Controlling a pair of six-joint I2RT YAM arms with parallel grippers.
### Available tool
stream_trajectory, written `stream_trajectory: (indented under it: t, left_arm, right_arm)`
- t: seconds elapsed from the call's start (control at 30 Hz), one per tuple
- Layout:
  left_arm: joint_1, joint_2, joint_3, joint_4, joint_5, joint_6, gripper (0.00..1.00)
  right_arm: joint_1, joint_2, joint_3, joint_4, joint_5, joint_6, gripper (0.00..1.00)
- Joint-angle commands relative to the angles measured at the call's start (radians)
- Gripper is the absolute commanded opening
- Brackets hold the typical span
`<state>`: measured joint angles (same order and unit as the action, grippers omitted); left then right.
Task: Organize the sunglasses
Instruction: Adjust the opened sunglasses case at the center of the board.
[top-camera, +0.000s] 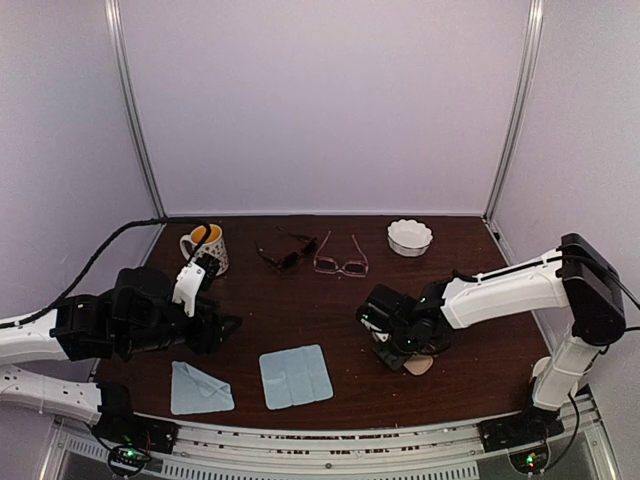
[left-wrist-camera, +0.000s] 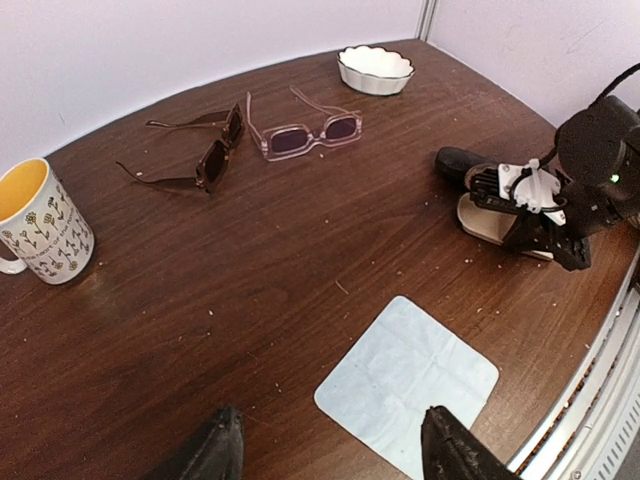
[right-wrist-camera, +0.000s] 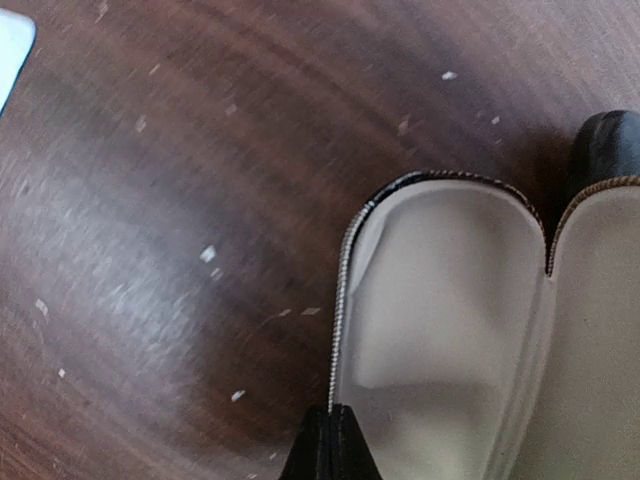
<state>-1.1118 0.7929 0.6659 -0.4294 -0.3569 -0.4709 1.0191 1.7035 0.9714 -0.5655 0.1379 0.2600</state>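
Note:
The dark sunglasses (top-camera: 290, 250) (left-wrist-camera: 215, 155) lie unfolded at the back of the table. The pink-framed glasses (top-camera: 340, 262) (left-wrist-camera: 305, 133) lie unfolded just to their right. My left gripper (top-camera: 222, 325) (left-wrist-camera: 330, 445) hovers open at the near left with nothing between its fingers, far from both pairs. My right gripper (top-camera: 402, 345) (right-wrist-camera: 332, 440) is down at the near right. It is shut on the zipper rim of an open case (top-camera: 418, 364) (left-wrist-camera: 488, 220) (right-wrist-camera: 440, 290) with a pale lining. Nothing lies inside the case.
A flowered mug (top-camera: 205, 247) (left-wrist-camera: 40, 225) stands back left and a white scalloped bowl (top-camera: 410, 237) (left-wrist-camera: 375, 68) back right. Two light-blue cloths (top-camera: 296, 376) (top-camera: 198, 390) lie near the front edge, one (left-wrist-camera: 408, 380) just ahead of my left fingers.

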Motion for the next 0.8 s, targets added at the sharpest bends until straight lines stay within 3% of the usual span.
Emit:
stream_trajectory:
  t: [0.0,0.23,0.43,0.77]
  left_arm:
    - [0.006,0.004,0.021,0.024,-0.010,-0.017,0.64]
    - [0.006,0.015,0.025,0.024,-0.014,-0.017,0.63]
    - [0.006,0.018,0.025,0.024,-0.011,-0.020,0.63]
    - [0.005,0.018,0.028,0.020,-0.008,-0.017,0.64]
  right_arm:
    - [-0.063,0.022,0.031,0.039,0.016,-0.051,0.00]
    - [-0.107,0.038,0.053,0.059,-0.019,-0.082,0.01]
    - [-0.107,0.045,0.057,0.054,-0.021,-0.064,0.16]
    - [-0.106,-0.027,0.082,0.011,0.003,-0.027,0.26]
